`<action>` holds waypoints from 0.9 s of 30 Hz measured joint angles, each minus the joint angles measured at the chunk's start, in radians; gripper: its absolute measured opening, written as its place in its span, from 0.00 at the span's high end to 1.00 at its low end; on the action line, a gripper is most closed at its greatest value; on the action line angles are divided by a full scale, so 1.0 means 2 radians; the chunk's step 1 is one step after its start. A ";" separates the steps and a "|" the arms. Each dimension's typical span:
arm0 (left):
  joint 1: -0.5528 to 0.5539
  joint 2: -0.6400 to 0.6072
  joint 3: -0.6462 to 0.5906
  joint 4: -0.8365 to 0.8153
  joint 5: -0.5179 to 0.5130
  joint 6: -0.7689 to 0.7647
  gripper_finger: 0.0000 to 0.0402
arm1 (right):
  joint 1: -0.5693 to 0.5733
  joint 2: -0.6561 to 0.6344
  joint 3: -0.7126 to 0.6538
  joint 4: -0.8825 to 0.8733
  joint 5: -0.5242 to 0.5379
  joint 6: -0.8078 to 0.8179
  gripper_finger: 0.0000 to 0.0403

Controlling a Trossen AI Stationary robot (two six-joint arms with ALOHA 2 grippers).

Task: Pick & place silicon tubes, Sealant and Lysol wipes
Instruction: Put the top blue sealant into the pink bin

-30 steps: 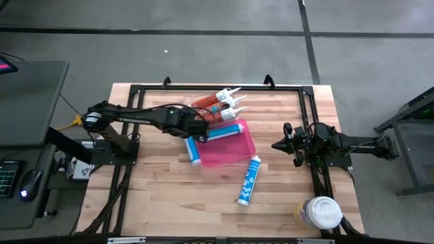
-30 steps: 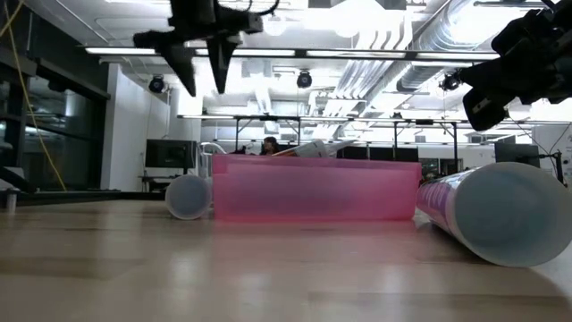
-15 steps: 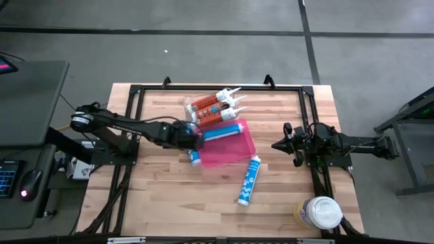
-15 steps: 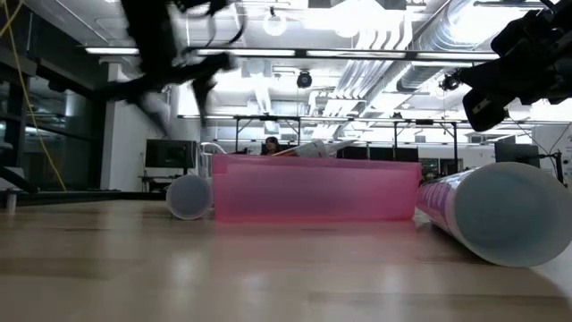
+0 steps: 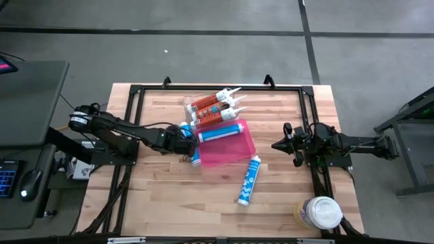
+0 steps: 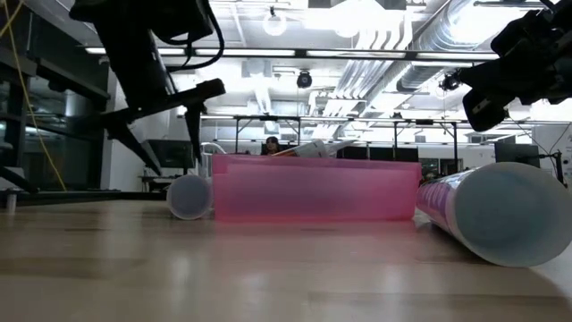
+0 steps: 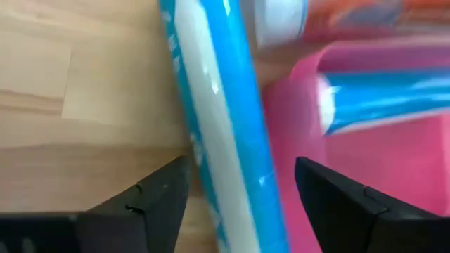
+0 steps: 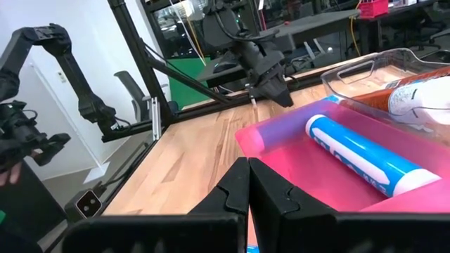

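The left claw (image 5: 188,144) has dropped low over the last second, swinging from above the pink tray (image 5: 245,153) down to the blue-and-white tube (image 7: 225,133) lying on the table against the tray's left wall. Its fingers (image 7: 151,200) now stand spread on either side of that tube, wider than a moment ago and gripping nothing yet; a closing squeeze looks like the next call. One blue tube (image 5: 220,131) already lies inside the tray, and the orange cartridges (image 5: 210,108) sit just behind it toward the far edge. Another blue tube (image 5: 248,179) waits on the bare table nearer the front. The Lysol wipes canister (image 5: 317,213) stands untouched at the front right corner. The right claw (image 5: 283,144) is parked fully closed and empty by the right edge.
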 joint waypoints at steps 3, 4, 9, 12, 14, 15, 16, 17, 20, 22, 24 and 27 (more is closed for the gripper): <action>0.000 0.000 -0.001 -0.003 -0.014 -0.008 0.30 | 0.000 0.000 0.000 0.000 0.000 0.000 1.00; 0.000 0.000 -0.001 -0.002 -0.018 -0.011 0.27 | 0.000 0.000 0.000 0.000 0.000 0.000 1.00; 0.000 0.000 -0.001 0.000 -0.021 -0.012 0.19 | 0.000 0.000 0.000 0.000 0.000 0.000 1.00; 0.000 0.000 -0.001 -0.001 -0.033 -0.018 0.18 | 0.000 0.000 0.000 0.000 0.000 0.000 1.00; 0.000 0.000 -0.001 -0.003 -0.038 -0.025 0.18 | 0.000 0.000 0.000 0.000 0.000 0.000 1.00; 0.000 0.000 -0.001 -0.003 -0.041 -0.025 0.18 | 0.000 0.000 0.000 0.000 0.000 0.000 1.00; 0.000 0.000 -0.002 0.000 -0.042 -0.025 0.18 | 0.000 0.000 0.000 0.000 0.000 0.000 1.00; 0.001 0.000 -0.006 0.003 -0.043 -0.026 0.18 | 0.000 0.000 0.000 0.000 0.000 0.000 1.00; 0.001 0.001 -0.023 0.016 -0.038 -0.039 0.18 | 0.000 0.000 0.000 0.000 0.000 0.000 1.00; 0.001 0.001 -0.031 0.034 -0.036 -0.046 0.18 | 0.000 0.000 0.000 0.000 0.000 0.000 1.00; 0.001 0.001 -0.036 0.037 -0.036 -0.049 0.18 | 0.000 0.000 0.000 0.000 0.000 0.000 1.00; 0.001 0.001 -0.041 0.038 -0.036 -0.049 0.18 | 0.000 0.000 0.000 0.000 0.000 0.000 1.00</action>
